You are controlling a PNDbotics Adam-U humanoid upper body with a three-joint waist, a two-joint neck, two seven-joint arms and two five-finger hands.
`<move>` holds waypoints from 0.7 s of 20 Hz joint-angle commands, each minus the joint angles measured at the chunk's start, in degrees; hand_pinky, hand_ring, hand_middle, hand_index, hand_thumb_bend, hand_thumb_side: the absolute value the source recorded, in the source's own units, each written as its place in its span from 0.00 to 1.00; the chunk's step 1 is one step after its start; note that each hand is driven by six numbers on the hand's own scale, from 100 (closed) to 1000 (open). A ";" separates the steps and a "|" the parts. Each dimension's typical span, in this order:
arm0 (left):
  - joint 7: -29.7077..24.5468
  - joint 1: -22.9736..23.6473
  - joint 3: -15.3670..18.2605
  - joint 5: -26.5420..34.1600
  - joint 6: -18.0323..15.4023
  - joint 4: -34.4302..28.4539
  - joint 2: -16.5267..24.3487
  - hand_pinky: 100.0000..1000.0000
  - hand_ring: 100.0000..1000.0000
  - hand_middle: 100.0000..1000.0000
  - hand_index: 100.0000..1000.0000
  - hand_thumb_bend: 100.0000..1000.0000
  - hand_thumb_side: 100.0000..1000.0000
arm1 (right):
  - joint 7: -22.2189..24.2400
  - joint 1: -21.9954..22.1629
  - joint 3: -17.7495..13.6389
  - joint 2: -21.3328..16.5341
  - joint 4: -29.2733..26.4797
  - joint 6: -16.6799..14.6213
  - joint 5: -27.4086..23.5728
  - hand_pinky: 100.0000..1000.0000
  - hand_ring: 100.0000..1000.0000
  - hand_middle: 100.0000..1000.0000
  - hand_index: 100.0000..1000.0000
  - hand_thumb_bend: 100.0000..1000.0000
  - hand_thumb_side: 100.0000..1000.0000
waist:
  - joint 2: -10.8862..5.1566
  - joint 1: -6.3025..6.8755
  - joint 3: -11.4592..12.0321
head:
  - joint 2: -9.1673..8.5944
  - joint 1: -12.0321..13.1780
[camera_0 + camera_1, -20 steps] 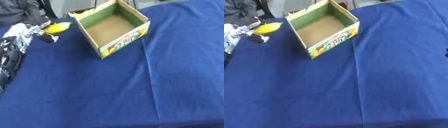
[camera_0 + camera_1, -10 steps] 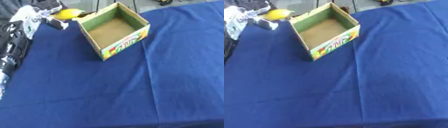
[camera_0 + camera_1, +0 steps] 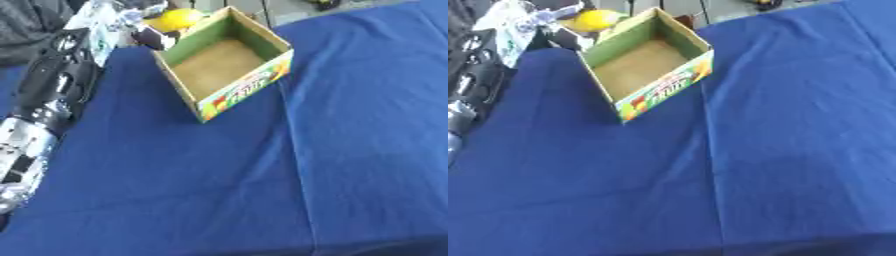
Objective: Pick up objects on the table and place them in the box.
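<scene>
Yellow long fruit (image 3: 178,19): your left hand (image 3: 131,20) curled round it, beside the far corner of the open cardboard box (image 3: 224,62).
Right hand: out of view.

Even, bright daylight, soft shadow inside the box (image 3: 219,65), slight overall motion blur.

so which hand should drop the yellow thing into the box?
Left. The left hand already holds the yellow object just beside the box rim; the right hand isn't in view.
</scene>
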 commanded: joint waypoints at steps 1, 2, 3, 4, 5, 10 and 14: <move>0.44 -1.55 -0.15 -1.46 -0.42 -0.18 -0.31 0.61 0.53 0.53 0.65 0.00 0.20 | 0.35 -1.12 -0.09 -0.60 -0.73 -0.10 -0.22 0.51 0.53 0.47 0.77 0.00 0.88 | -0.50 -0.26 -0.41 | -0.48 0.48; 0.46 -1.53 -0.30 -1.93 -0.53 0.03 -0.89 0.61 0.53 0.53 0.65 0.00 0.21 | 0.38 -1.18 -0.07 -0.57 -0.73 -0.08 -0.21 0.51 0.53 0.47 0.77 0.00 0.88 | -0.32 -0.16 -0.63 | -0.54 0.52; 0.37 -1.43 -0.48 -2.38 -0.69 0.27 -1.48 0.61 0.53 0.53 0.65 0.00 0.21 | 0.41 -1.25 -0.05 -0.54 -0.74 -0.06 -0.20 0.51 0.53 0.47 0.77 0.00 0.88 | -0.13 -0.08 -0.81 | -0.63 0.58; 0.19 -1.29 -0.63 -2.82 -0.85 0.54 -2.02 0.61 0.53 0.53 0.65 0.00 0.22 | 0.44 -1.32 -0.05 -0.51 -0.76 -0.06 -0.18 0.51 0.53 0.47 0.77 0.00 0.88 | 0.03 -0.02 -0.94 | -0.68 0.66; -0.18 -1.05 -0.86 -3.30 -1.06 0.91 -2.54 0.61 0.53 0.53 0.66 0.00 0.22 | 0.45 -1.39 -0.06 -0.48 -0.78 -0.06 -0.16 0.51 0.53 0.47 0.77 0.00 0.88 | 0.18 0.04 -1.06 | -0.74 0.82; -2.42 0.45 -1.44 -6.02 -2.33 3.05 -4.46 0.63 0.58 0.58 0.71 0.59 0.52 | 0.41 -1.49 -0.17 -0.19 -0.82 -0.06 -0.16 0.51 0.54 0.47 0.77 0.00 0.89 | 0.68 0.02 -1.29 | -1.34 1.16; -4.63 1.39 -2.02 -7.93 -4.04 4.28 -4.86 0.66 0.62 0.62 0.74 1.00 0.69 | 0.34 -1.37 -0.28 -0.06 -0.78 -0.07 -0.16 0.51 0.54 0.47 0.77 0.00 0.88 | 0.78 -0.27 -0.98 | -1.57 1.03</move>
